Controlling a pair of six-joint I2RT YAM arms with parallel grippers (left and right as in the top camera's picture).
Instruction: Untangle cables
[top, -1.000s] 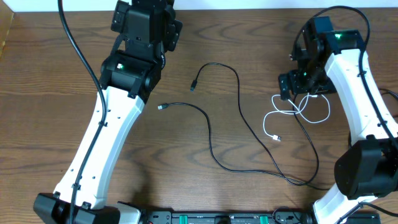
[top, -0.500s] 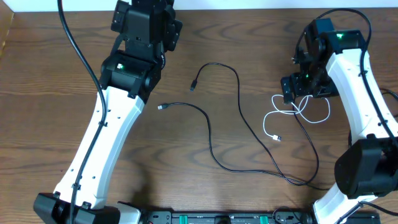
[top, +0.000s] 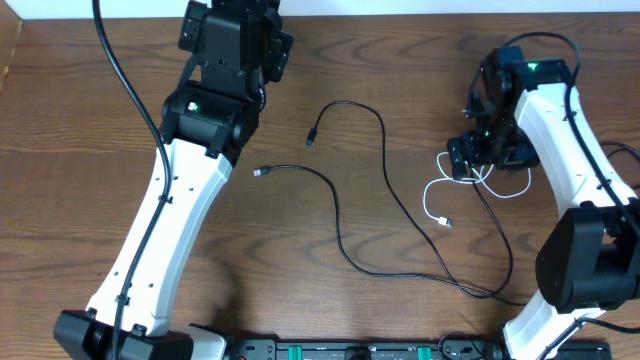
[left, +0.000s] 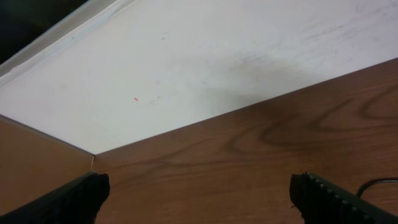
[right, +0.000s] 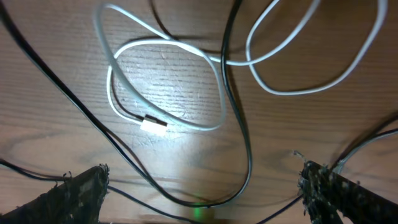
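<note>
Since these cords are thin and limp, I'd guess they weigh next to nothing and will slither over the wood and snag on each other rather than hold any shape. The white cable (right: 168, 41) lies in loose loops at the table's right side, directly under the right gripper (right: 208, 196), whose jaws stand wide apart and hold nothing. A black strand crosses over the loops, so the better hold looks like the bare run next to the plug (right: 153, 126), away from that crossing. The black cables (top: 338, 225) sprawl across the middle, their ends well apart. At the back, left of centre, the left gripper (left: 202, 199) is also spread and empty, pointed at a white wall (left: 186, 62). The table (top: 80, 120) is dark wood grain, smooth-looking, with plenty of bare room.
</note>
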